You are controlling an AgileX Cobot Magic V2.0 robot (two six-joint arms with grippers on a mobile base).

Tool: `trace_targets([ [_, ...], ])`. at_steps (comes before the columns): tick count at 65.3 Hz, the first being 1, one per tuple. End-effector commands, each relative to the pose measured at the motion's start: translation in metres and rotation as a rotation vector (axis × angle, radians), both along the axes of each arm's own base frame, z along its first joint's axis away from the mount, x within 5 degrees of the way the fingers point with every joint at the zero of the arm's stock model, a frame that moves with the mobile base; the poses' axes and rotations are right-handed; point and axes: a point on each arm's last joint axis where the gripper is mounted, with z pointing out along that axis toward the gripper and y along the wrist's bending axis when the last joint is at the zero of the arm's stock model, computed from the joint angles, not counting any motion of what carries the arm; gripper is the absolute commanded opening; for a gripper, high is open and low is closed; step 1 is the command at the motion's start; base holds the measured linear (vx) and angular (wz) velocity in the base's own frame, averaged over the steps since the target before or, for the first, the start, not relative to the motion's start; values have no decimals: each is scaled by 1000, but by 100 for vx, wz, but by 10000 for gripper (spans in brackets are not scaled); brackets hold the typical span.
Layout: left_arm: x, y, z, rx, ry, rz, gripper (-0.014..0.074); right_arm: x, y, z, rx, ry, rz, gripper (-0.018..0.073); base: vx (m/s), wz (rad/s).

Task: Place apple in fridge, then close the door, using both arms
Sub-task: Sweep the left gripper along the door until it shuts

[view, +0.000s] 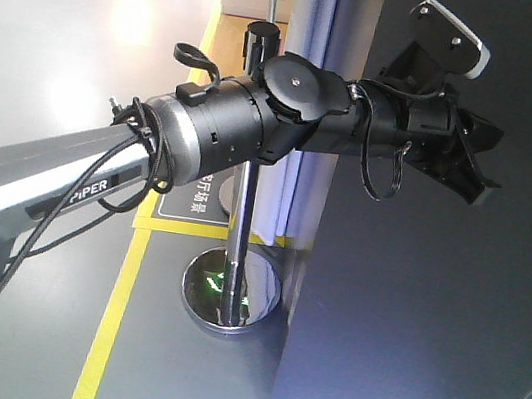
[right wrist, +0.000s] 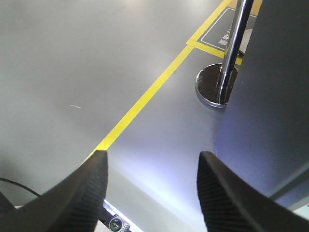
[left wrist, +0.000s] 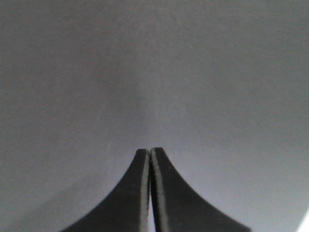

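Front view: left end effector (view: 475,157) at upper right, pressed to the door's (view: 408,323) grey face; apple unseen.
Left wrist: fingers (left wrist: 161,193) together against grey.
Right wrist: right end effector (right wrist: 152,193) spread, empty, low in frame.
Likely stiff, smooth, heavy; best pushed flat.

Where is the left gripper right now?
In the front view, the left gripper is up at the right, against the grey door, right of the shiny post. Its wrist view shows it shut.

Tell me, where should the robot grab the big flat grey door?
The flat dark grey fridge door shows no handle to pinch. Probably grip its upright edge nearest the shiny metal pole, coming sideways from there with open tool. The shut left tool can only push.
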Motion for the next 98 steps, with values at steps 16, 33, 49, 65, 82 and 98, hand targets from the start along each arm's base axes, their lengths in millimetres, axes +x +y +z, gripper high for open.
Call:
trace_targets([
  [16, -17, 27, 50, 78, 0, -17, -6, 3, 2, 10, 33, -56, 0, 396, 0, 0],
  [33, -27, 75, 66, 390, 141, 193, -6, 3, 2, 10, 33, -56, 0, 396, 0, 0],
  [49, -49, 121, 95, 454, 121, 292, -6, 4, 2, 12, 43, -73, -4, 396, 0, 0],
  [65, -62, 173, 76, 418, 159, 403, -6, 7, 3, 17, 75, -123, -13, 396, 0, 0],
  [82, -100, 219, 57, 367, 133, 470, -6, 14, 4, 22, 97, -173, -34, 365, 0, 0],
  [98, -143, 248, 45, 302, 77, 491, -6, 34, 10, 26, 78, -177, -58, 272, 0, 0],
])
